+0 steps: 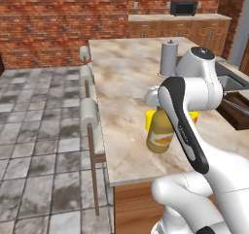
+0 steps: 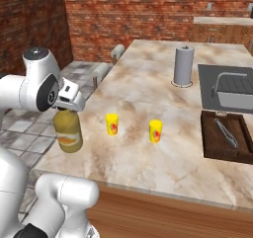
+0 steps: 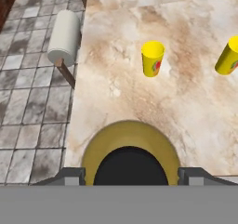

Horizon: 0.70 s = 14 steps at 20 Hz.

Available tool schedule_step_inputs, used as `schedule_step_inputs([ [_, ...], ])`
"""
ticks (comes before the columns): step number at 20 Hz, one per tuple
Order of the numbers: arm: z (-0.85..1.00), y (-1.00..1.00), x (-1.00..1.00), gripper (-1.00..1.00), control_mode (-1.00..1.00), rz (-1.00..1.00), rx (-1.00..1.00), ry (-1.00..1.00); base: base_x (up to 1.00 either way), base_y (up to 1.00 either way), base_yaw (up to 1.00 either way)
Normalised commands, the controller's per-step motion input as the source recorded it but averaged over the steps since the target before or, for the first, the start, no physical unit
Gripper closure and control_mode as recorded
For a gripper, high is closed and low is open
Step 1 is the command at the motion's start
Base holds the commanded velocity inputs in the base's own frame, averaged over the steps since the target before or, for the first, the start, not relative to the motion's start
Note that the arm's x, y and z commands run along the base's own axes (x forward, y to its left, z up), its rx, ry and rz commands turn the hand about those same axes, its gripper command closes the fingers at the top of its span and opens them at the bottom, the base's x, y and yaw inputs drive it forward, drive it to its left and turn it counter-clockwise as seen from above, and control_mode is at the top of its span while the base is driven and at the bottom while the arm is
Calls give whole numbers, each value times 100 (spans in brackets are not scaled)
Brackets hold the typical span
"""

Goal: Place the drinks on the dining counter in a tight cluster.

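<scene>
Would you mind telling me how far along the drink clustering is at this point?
Early stage. The claw straddles the black cap of the amber juice bottle, which stands near the dining counter's edge, apart from the two yellow cups. Whether it is gripped I cannot tell. Gathering the drinks into a tight cluster is not yet done.

place: home kitchen | walls: red brick wall point(image 1: 58, 19) | far side: wood cabinets point(image 1: 194, 29) with a dark microwave point(image 1: 183, 7) | centre: marbled island counter point(image 2: 148, 74) with inset sink point(image 2: 232, 91) on its right and stools point(image 1: 90, 116) along its left | floor: grey stone tiles point(image 1: 34, 131)
</scene>
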Motion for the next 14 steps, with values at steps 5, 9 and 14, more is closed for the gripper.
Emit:
schedule_step_inputs([
  [5,0,2,6,100,-100,0,0,0,1,0,0],
  [9,0,8,43,100,-100,0,0,9,0,0,0],
  [14,0,4,39,100,-100,0,0,4,0,0,0],
])
